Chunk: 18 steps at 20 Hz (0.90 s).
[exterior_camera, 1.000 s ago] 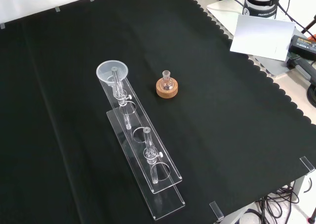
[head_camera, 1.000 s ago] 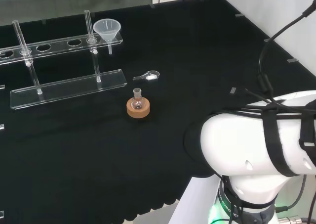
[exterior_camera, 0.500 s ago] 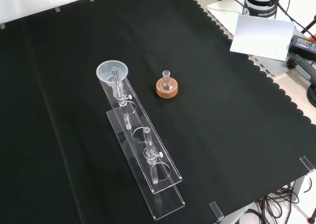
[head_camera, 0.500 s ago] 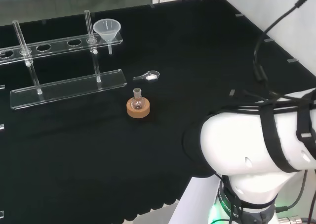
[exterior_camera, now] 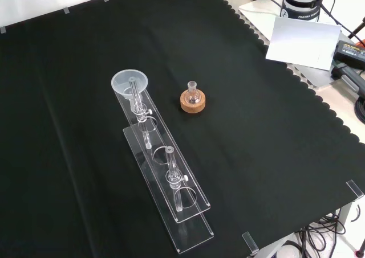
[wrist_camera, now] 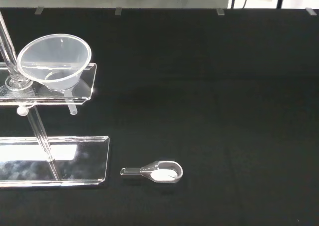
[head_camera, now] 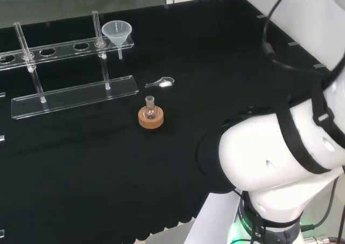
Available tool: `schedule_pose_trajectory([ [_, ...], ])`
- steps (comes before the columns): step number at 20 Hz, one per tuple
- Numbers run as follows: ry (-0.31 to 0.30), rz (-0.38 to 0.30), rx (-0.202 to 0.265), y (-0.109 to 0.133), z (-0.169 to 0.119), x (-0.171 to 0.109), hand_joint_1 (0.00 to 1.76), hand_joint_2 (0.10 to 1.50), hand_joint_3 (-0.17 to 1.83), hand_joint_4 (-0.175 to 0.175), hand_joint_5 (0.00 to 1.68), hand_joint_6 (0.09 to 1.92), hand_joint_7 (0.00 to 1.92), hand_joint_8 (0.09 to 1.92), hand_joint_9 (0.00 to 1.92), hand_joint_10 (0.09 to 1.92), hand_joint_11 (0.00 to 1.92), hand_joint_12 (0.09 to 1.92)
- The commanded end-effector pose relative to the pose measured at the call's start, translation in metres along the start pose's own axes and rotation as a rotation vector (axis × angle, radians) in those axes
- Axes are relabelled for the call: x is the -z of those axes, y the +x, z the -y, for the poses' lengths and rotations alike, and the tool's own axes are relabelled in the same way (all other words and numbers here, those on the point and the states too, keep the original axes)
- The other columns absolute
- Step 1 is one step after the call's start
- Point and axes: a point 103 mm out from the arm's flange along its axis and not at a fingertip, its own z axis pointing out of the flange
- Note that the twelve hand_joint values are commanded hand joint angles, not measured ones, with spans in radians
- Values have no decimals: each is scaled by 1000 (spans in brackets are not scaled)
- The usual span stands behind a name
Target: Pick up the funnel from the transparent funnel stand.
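**Funnel seated in the stand, arm links raised at the head view's right**

Big white arm links [head_camera: 280, 152] bulked at the right of the head view, wrapped in black straps and cables, well apart from the funnel stand [head_camera: 70, 74]. State of the fingers: cannot tell.

Clear funnel [head_camera: 117, 33] seated upright in the end hole of the stand's upper rail, at the rail's right end in the head view, at its far end in the front view [exterior_camera: 130, 82]. Stem hanging down through the rail, above the base plate. Seen close in the wrist view [wrist_camera: 55, 61], wide mouth up, nothing touching it.

Just beside the stand's base plate, a small clear scoop [head_camera: 160, 83] lying flat on the black surface [head_camera: 215, 55], with a little white powder in its bowl [wrist_camera: 157, 171]. Near the stand, on its arm side in the head view, a small round flask [head_camera: 150, 110] upright on a cork ring [head_camera: 151, 119]. Flask and ring apart from the stand and from the scoop. Open cloth between the arm links and the funnel.
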Motion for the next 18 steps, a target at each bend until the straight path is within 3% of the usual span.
schedule_pose_trajectory([
  [1, 24, 36, 91, 33, -72, -16, 170, 1118, 319, 47, 143, 87, 9, 357, 124, 621, 0, 1376],
  [8, 77, 67, 143, 60, -100, -43, 329, 1048, 287, 41, 154, 87, 49, 400, 161, 631, 0, 1388],
  [18, 182, 79, 178, 94, -115, -74, 459, 918, 251, 38, 175, 87, 83, 476, 227, 669, 80, 1470],
])
